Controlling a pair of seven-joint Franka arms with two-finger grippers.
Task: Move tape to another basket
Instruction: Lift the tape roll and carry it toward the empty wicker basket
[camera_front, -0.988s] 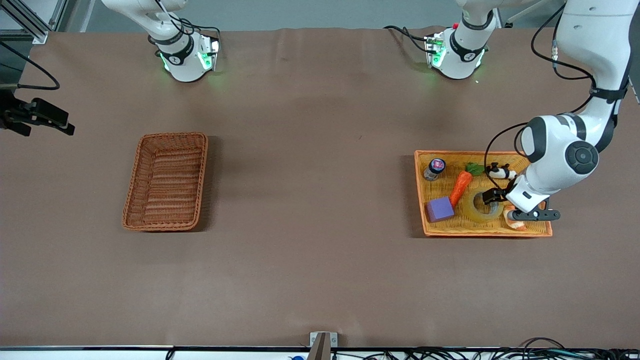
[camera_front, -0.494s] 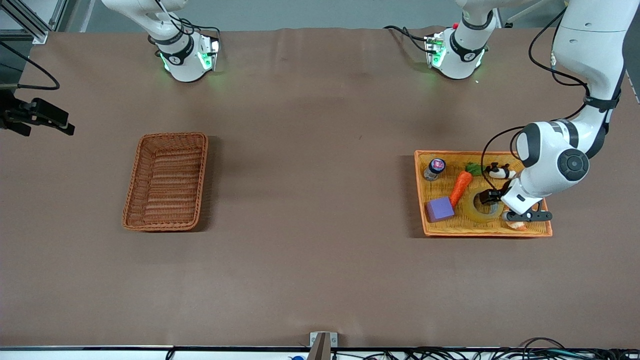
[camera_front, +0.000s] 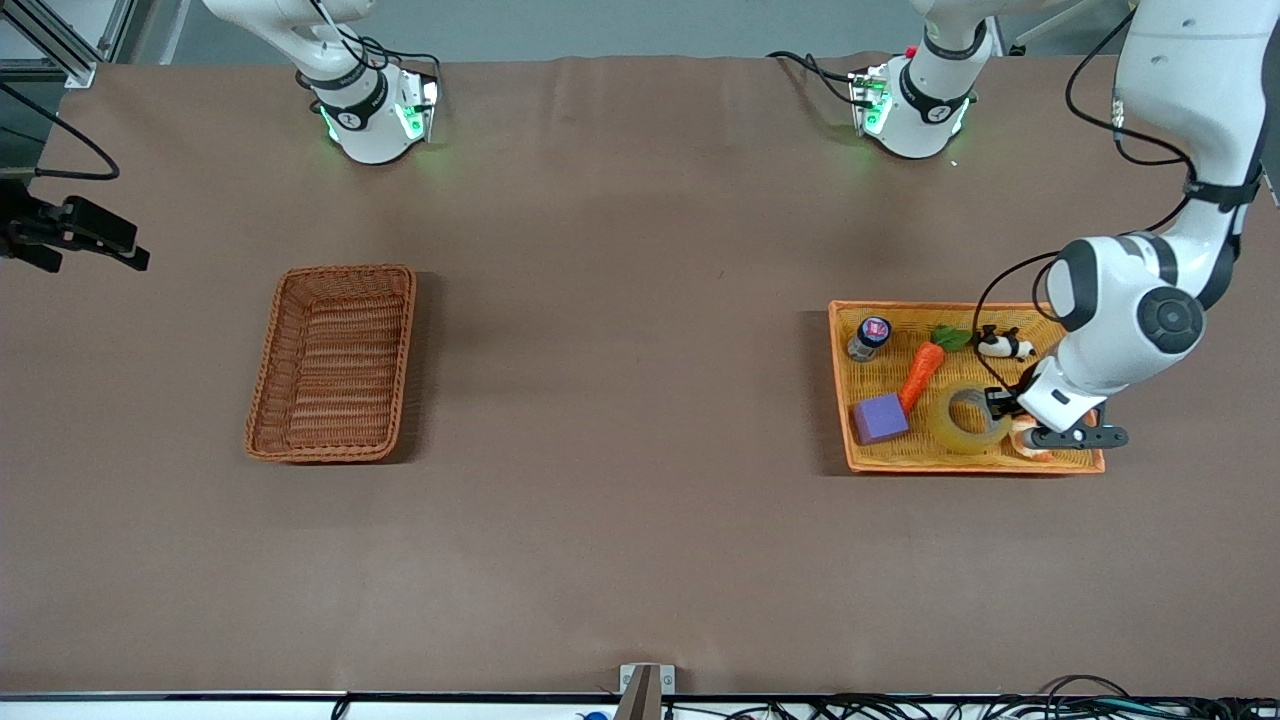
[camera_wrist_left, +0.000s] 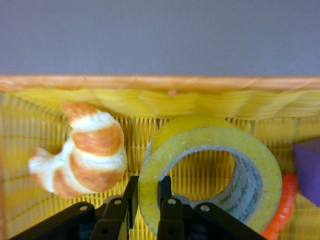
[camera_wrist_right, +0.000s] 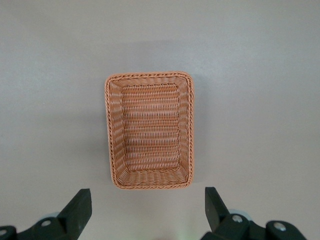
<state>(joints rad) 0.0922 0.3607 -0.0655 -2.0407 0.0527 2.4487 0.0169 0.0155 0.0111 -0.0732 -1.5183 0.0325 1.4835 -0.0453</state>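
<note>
Orange tray (camera_front: 1000, 462): left gripper (camera_front: 1000, 404) now clamped on tape (camera_front: 962, 432).

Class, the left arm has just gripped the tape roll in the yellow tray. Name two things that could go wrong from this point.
1. The left gripper pinches only one wall of the tape, so the roll may swing or slip when lifted.
2. The croissant and carrot lie close beside the roll in the yellow tray; lifting could nudge them.
</note>
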